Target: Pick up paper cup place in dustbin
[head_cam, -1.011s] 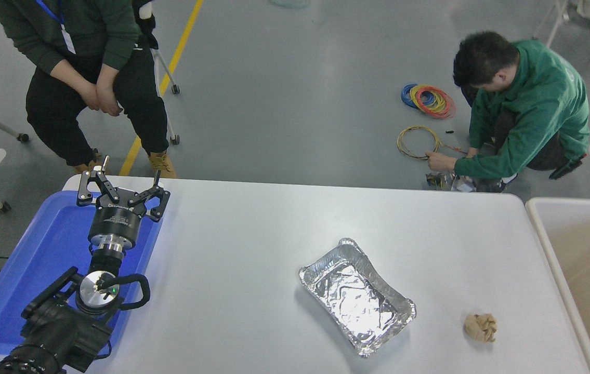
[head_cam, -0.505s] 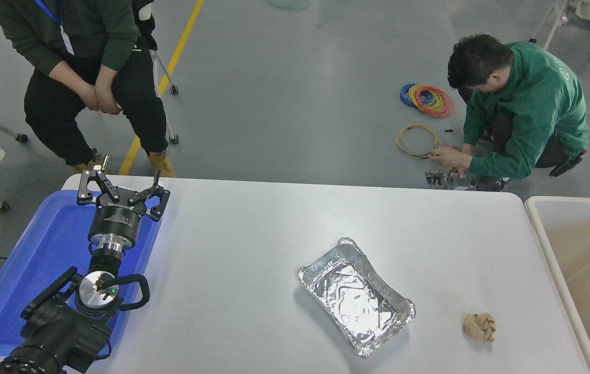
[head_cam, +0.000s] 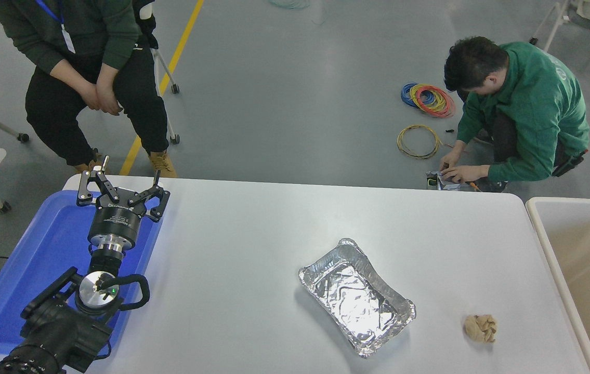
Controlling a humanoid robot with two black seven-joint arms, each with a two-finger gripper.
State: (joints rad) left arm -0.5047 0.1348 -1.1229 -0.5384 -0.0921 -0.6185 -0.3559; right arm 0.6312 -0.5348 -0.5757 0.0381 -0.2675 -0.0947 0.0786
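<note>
Off-white rim and beige inside mark the dustbin (head_cam: 544,244) at the desk's (head_cam: 253,244) right edge, well apart from the left hand (head_cam: 120,183), which hangs spread open and empty over a blue tray (head_cam: 24,270) far left. Between them lie a foil tray (head_cam: 357,296) and a crumpled paper ball (head_cam: 480,328). No paper cup or right hand shows.

This looks like a workshop or robot test lab: a grey painted concrete floor (head_cam: 295,78) with a yellow lane line (head_cam: 170,67) runs beyond the white surface (head_cam: 253,234). Far to the right of the left gripper (head_cam: 120,188), a crouching person (head_cam: 523,114) handles a small object beside coloured wire coils (head_cam: 427,99) on the floor, while another person (head_cam: 87,67) sits just beyond it.
</note>
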